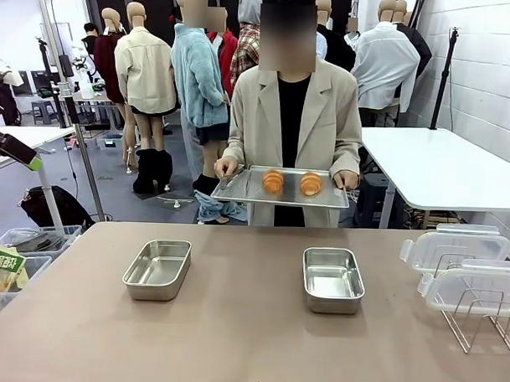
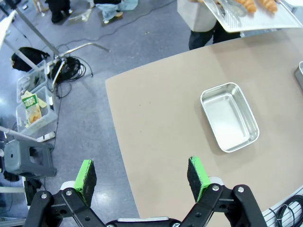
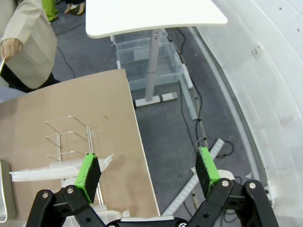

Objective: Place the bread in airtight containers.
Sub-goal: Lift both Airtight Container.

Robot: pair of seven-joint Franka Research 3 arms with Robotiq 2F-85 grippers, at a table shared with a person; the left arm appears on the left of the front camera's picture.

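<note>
Green pads (image 2: pixel 86 176) of the left gripper (image 2: pixel 142 176) and right gripper (image 3: pixel 149 171) stand wide apart, holding nothing. Beyond the 2 empty containers (image 1: pixel 157 269), the 2 bread rolls (image 1: pixel 273 182) lie on the tray (image 1: pixel 238 189) that the person (image 1: pixel 293 117) holds. A light pinch across each roll's middle should spare the crust.

The table (image 1: pixel 233 349) across the bottom of the frame is smooth, matt brown. At mid-frame the left pan (image 1: pixel 157 270) and right pan (image 1: pixel 333 280) are shiny brushed steel. The tray (image 1: pixel 238 189) above them is perforated metal, and the rolls (image 1: pixel 273 182) on it have glossy crusts. At right, the lids (image 1: pixel 454 247) are clear plastic and the rack (image 1: pixel 477 320) is thin wire. The jacket (image 1: pixel 324 118) is matt beige cloth.
</note>
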